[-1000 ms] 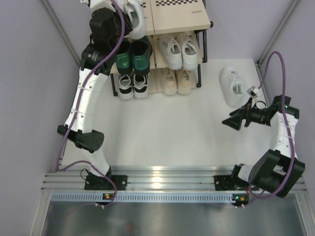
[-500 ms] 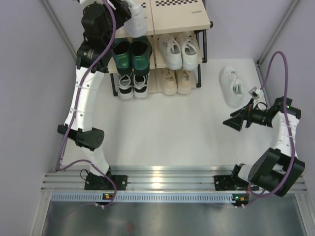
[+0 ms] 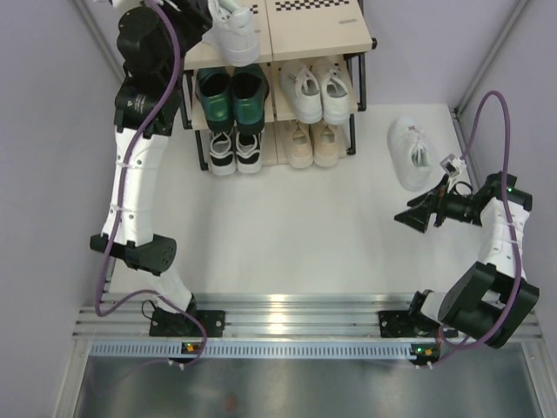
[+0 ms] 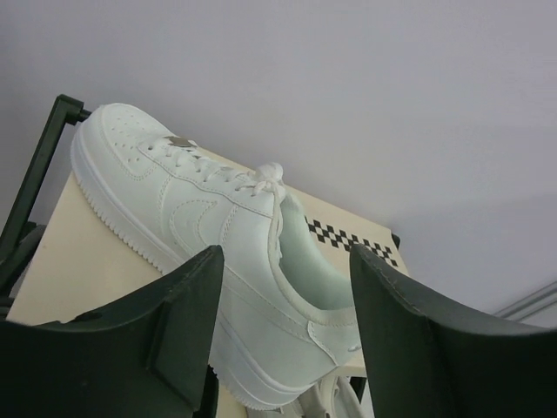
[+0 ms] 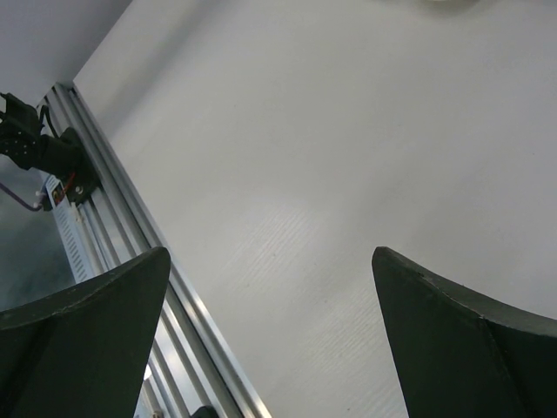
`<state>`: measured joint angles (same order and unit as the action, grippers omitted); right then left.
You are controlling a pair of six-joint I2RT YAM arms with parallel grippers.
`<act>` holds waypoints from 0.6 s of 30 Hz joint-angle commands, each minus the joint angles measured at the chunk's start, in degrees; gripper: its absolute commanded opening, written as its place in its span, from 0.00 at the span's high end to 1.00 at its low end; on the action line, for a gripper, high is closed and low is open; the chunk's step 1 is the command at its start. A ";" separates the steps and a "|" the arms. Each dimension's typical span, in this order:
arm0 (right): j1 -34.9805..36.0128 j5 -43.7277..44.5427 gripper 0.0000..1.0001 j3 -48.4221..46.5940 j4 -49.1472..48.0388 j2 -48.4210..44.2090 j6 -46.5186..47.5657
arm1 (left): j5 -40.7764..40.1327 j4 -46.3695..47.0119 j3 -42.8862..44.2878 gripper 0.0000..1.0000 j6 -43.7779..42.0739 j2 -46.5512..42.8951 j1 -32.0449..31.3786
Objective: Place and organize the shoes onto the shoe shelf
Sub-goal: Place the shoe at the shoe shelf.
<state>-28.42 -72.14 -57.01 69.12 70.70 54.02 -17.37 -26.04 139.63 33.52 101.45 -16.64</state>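
One white sneaker lies on its sole on the left half of the shoe shelf's top board, its heel jutting over the front edge. My left gripper is open, its fingers standing either side of the heel without pressing it. A second white sneaker lies on the floor at the right. My right gripper hangs open just in front of it, with only bare floor between its fingers. Green heeled shoes, white sneakers, black-and-white sneakers and beige sneakers fill the lower tiers.
The shelf stands against the back wall, with purple walls close on both sides. A metal rail carrying the arm bases crosses the near edge. The right half of the top board bears a checkered strip.
My left gripper opened and let go of the white sneaker on the top board, then drew back to the left. The right arm barely moved.
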 commanded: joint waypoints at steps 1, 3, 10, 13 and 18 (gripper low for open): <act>-1.11 -2.66 0.01 -1.79 0.40 0.23 2.76 | 0.14 4.68 -3.48 0.41 2.77 -6.35 2.04; -1.11 -2.66 0.01 -1.79 0.40 0.23 2.76 | 1.19 4.60 -5.68 0.54 4.79 -7.49 3.72; -1.37 -2.48 0.01 -1.70 0.40 0.41 2.85 | 6.29 3.54 -8.06 1.00 10.51 -4.86 11.80; -1.37 -2.48 0.01 -1.70 0.40 0.58 2.85 | 6.38 3.54 -7.36 1.00 9.81 -2.32 13.12; -1.37 -2.30 0.01 -1.70 0.49 0.85 2.93 | 7.96 3.19 -4.37 1.00 9.64 2.96 14.18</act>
<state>-28.75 -72.12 -57.01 69.76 71.33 54.46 -11.40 -24.01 132.73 42.46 102.28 -3.14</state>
